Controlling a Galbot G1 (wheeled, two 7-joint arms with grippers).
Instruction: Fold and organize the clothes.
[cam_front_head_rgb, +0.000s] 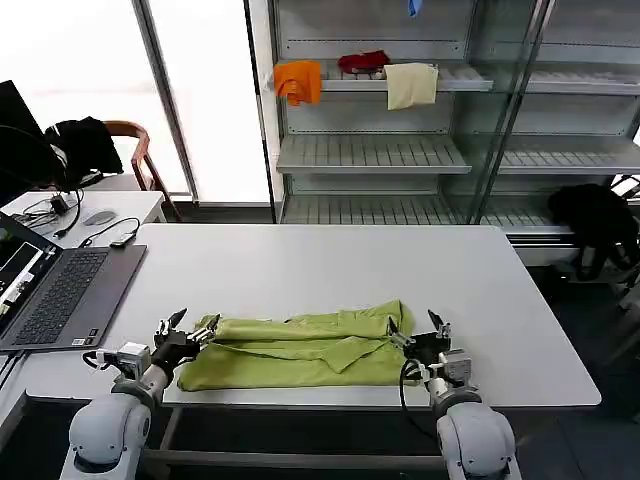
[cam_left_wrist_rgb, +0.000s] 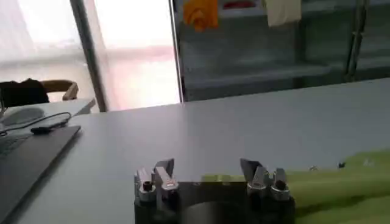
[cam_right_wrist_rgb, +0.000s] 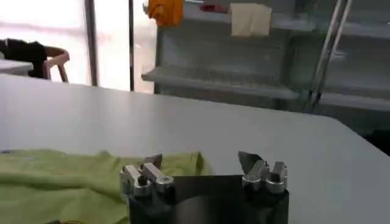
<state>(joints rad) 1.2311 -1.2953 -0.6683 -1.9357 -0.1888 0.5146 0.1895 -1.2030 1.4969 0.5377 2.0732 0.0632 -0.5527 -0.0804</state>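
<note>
Head view: lime-green T-shirt lies crumpled in a long low band across the near edge of the white table, running left to right. Left gripper sits at the shirt's left end, jaws spread wide, holding nothing; fingertips just beside the cloth. Right gripper sits at the shirt's right end, jaws likewise spread, nothing between them (the cloth edge lies just at its left finger). Left wrist view: left gripper low over the table, green cloth to one side of it. Right wrist view: right gripper low, shirt bunched beside it. Laptop on the table's left. Orange cloth, red cloth and cream cloth hang on a far shelf.
</note>
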